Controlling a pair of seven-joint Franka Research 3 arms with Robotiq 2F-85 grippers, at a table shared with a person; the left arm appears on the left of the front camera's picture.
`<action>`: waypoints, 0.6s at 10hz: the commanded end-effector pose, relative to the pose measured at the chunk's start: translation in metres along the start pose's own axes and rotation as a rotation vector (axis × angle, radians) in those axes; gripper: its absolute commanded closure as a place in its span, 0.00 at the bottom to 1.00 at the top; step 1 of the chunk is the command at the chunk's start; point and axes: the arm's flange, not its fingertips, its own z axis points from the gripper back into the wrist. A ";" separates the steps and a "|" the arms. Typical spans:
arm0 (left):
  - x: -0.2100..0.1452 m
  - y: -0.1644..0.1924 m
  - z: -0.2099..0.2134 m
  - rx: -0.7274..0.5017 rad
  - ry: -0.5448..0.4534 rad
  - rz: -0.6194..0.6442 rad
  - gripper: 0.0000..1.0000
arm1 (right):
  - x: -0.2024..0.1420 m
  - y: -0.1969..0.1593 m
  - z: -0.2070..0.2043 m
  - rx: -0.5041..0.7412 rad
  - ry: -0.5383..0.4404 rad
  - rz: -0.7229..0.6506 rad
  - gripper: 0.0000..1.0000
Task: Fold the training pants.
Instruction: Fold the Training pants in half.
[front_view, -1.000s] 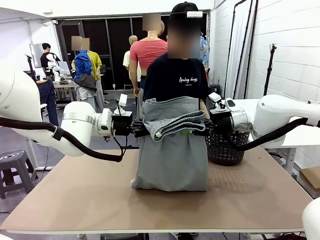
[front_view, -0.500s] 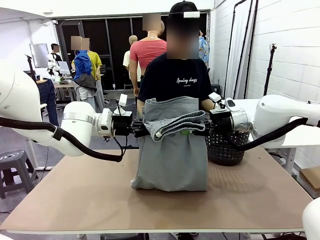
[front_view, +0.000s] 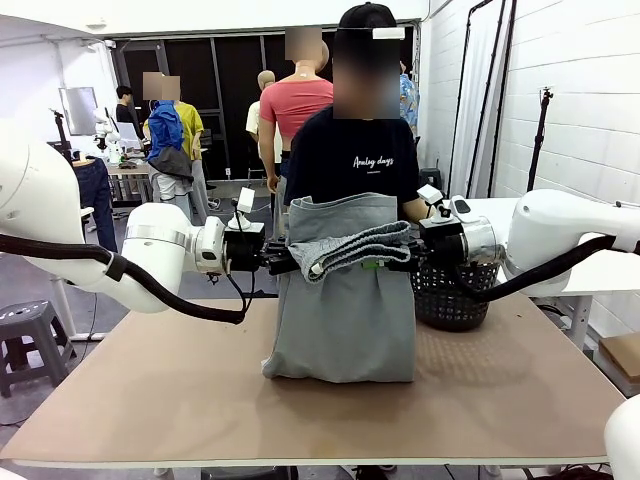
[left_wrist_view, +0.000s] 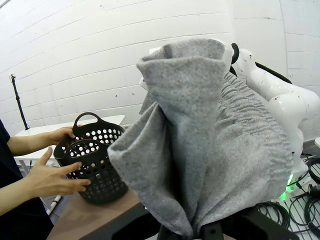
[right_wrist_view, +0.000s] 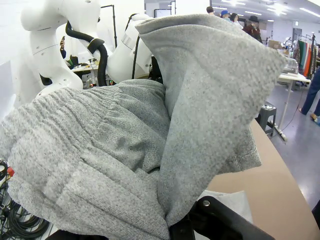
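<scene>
The training pants (front_view: 345, 310) hang between both pincers, lower end on the table (front_view: 150, 400), basket (front_view: 450, 295) right.

The table (front_view: 140, 400) had a brown top and stood on a grey floor (front_view: 40, 285). To the right of the table there was a wall (front_view: 590, 90) of white painted blocks, and a white curtain (front_view: 482, 90) hung along it with a black stand (front_view: 541, 130) beside. A grey stool (front_view: 28, 335) stood left of the table. Behind the table, far back, dark doors (front_view: 215, 80) closed the room, and another table (front_view: 130, 172) with equipment stood in front of them. The ceiling (front_view: 200, 15) above was white. In the right wrist view, ceiling lamps (right_wrist_view: 280, 11) were lit over a large hall.
</scene>
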 end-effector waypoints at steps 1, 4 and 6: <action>0.003 0.000 0.000 0.009 0.007 -0.011 1.00 | 0.002 0.003 -0.001 0.006 -0.007 -0.007 1.00; 0.003 0.000 0.000 0.009 0.007 -0.011 1.00 | 0.002 0.003 -0.001 0.006 -0.007 -0.007 1.00; 0.003 0.000 0.000 0.009 0.007 -0.011 1.00 | 0.002 0.003 -0.001 0.006 -0.007 -0.007 1.00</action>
